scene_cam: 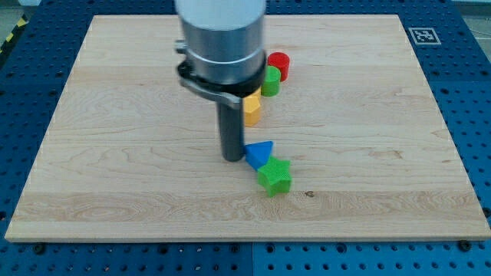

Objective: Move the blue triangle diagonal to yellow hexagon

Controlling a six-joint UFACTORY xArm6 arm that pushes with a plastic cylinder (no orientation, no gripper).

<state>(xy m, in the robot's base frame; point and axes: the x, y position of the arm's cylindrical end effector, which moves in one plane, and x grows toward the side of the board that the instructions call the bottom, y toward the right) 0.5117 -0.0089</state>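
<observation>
The green star (pixel 275 176) lies nearest the view's bottom, touching the blue triangle (pixel 258 153) just above and to its left. My tip (pixel 232 158), a bare rod with no claw to open or close, stands at the triangle's left edge on the wooden worktop (pixel 115 153). Toward the view's top right sit the yellow hexagon (pixel 252 109), a green block (pixel 270 80) and a red cylinder (pixel 279 65).

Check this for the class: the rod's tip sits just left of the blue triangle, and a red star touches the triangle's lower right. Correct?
Not quite. In the camera view my tip is just left of the blue triangle, but the star touching its lower right is a green star, not red.
</observation>
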